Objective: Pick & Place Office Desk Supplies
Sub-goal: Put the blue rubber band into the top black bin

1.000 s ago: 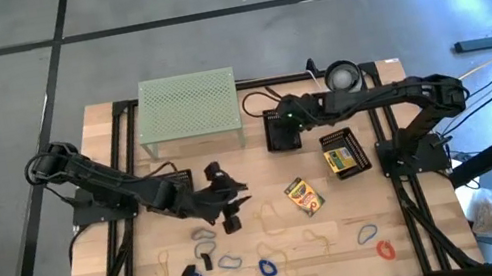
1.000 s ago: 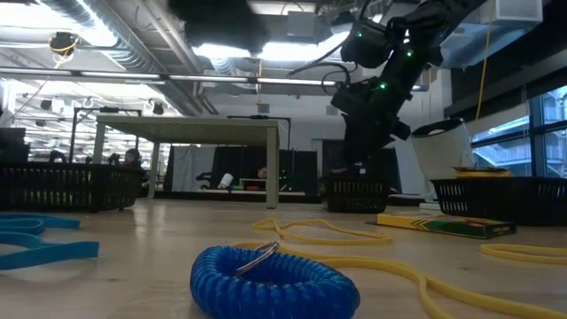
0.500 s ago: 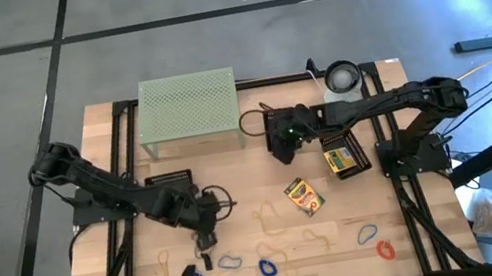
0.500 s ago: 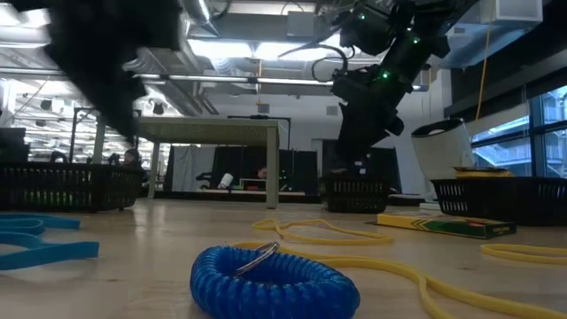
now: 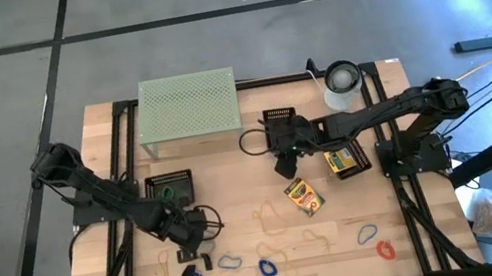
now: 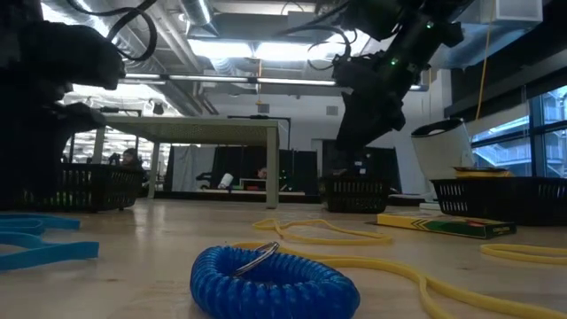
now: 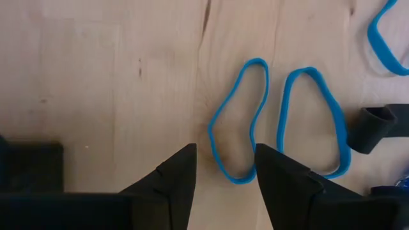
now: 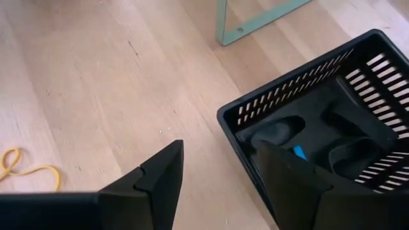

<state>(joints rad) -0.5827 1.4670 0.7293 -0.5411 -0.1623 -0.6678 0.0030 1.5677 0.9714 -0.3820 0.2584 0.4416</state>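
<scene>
High view: my left gripper (image 5: 203, 229) has swung back from mid-tabletop toward the front-left cluster of supplies and now hangs just behind the loop clips. My right gripper (image 5: 283, 159) has drawn away from the black basket (image 5: 279, 116) and come toward the crayon box (image 5: 303, 197) lying on the tabletop (image 5: 232, 176). Judgement: one deposit is done and both arms are going for new items.

Low view: a coiled blue loop (image 6: 270, 279) lies nearest; my right arm hangs above the far baskets.

Left wrist view: fingers (image 7: 172, 182) stand apart, holding nothing; a blue loop clip (image 7: 238, 121) lies on the wood just ahead of the gap, a second beside it.

Right wrist view: fingers (image 8: 160, 179) parted and empty; the basket, holding dark items, sits just ahead.
</scene>
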